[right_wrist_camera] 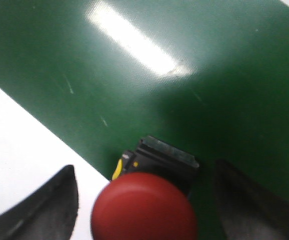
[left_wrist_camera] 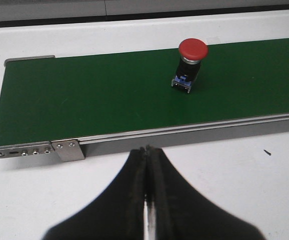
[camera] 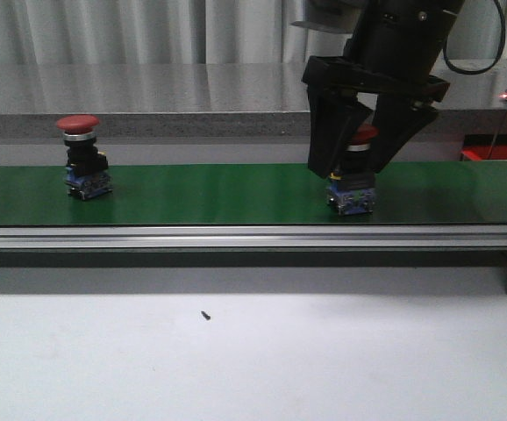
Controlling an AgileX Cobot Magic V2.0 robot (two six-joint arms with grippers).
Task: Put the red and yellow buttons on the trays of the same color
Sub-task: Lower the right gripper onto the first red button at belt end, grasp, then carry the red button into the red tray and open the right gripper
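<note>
A red button (camera: 353, 171) stands upright on the green belt (camera: 218, 193), toward its right end, with the right gripper (camera: 352, 167) lowered around it. The fingers are spread wide, one on either side of the red cap, and in the right wrist view neither finger appears to touch it; nothing is held. The step in hand looks like the pick of this button, with the grasp not yet made. The next move would call for closing the fingers squarely on the black body beneath the cap, then lifting straight up so the base clears the belt. A second red button (camera: 82, 158) stands upright well apart, toward the belt's left end. The left gripper (left_wrist_camera: 147, 165) hangs over the white table (camera: 253, 351) just short of the belt's rail, its fingers pressed together and empty. Part of a red tray shows behind the belt, at the right edge of the front view.
</note>
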